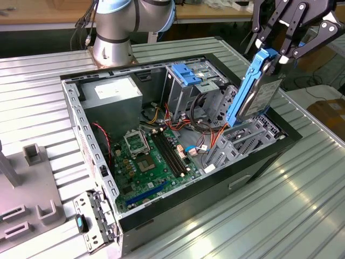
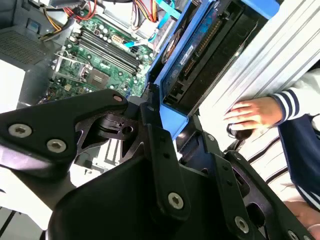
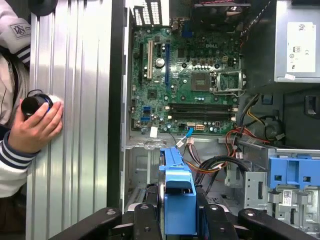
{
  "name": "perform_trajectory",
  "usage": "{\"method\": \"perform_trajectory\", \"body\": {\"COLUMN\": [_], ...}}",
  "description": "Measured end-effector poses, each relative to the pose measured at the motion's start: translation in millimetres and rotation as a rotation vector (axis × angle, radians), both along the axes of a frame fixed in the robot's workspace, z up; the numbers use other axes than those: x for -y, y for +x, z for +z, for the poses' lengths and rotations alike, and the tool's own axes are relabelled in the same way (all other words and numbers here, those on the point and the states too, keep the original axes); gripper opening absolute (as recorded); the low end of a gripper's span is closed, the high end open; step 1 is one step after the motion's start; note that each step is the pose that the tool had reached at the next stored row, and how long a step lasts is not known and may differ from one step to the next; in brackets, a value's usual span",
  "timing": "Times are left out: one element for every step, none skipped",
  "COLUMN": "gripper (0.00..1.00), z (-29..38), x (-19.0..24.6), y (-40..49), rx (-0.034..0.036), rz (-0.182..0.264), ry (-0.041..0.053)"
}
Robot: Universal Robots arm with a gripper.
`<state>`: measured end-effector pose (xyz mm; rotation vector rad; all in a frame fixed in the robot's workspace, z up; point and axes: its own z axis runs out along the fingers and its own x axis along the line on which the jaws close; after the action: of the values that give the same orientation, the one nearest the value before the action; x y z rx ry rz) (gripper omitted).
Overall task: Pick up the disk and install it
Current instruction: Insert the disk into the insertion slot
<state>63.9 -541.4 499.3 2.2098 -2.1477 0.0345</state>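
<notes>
In the exterior view my gripper (image 1: pixel 276 55) hangs at the upper right, shut on the top end of the disk (image 1: pixel 257 93). The disk is a grey metal drive in a bright blue carrier rail, held almost upright. Its lower end sits just above the grey drive cage (image 1: pixel 243 141) at the near right corner of the open computer case (image 1: pixel 253 168). In the first wrist view the blue carrier (image 3: pixel 178 192) stands between my black fingers (image 3: pixel 148 220), over the case. The second wrist view shows the drive's dark underside (image 2: pixel 202 50) and blue rail running away from my fingers (image 2: pixel 155 135).
Inside the case lie the green motherboard (image 1: pixel 151 157), the power supply (image 1: pixel 110 93) and a tall metal bay with a blue bracket (image 1: pixel 186 73). The arm's base (image 1: pixel 112 33) stands behind the case. A person's hand (image 3: pixel 36 127) rests on the ribbed table beside the case.
</notes>
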Motion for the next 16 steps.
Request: {"method": "perform_trajectory", "body": {"gripper": [0.37,0.37,0.37,0.37,0.37,0.37,0.37,0.37,0.37,0.37,0.37,0.37,0.37,0.37,0.37,0.37], "z": [0.0,0.0,0.0,0.0,0.1,0.0,0.0,0.0,-0.2,-0.7,-1.3,-1.7,-1.7,-1.7,-2.6,-3.9], "x": [3.8,4.5,4.5,4.5,4.6,4.6,4.6,4.6,4.7,4.9,5.1,5.3,5.3,5.3,6.5,8.2], "y": [0.0,0.0,0.0,0.0,0.0,0.0,0.0,0.0,0.1,0.5,1.0,1.5,1.5,1.6,1.6,1.6], "rx": [0.0,0.0,0.0,0.0,0.0,0.0,0.0,0.0,0.0,0.0,0.0001,0.0,-0.0001,-0.0001,0.0,0.0], "rz": [0.0,0.0,0.0,0.0,0.0,0.0,0.0,0.0,0.0,0.0,0.0,0.0,0.0,0.0,0.0,0.0], "ry": [-0.0011,-0.0013,-0.0013,-0.0014,-0.0015,-0.0014,-0.0014,-0.0014,-0.0015,-0.0012,-0.0011,-0.0014,-0.0016,-0.0016,-0.0013,-0.0012]}}
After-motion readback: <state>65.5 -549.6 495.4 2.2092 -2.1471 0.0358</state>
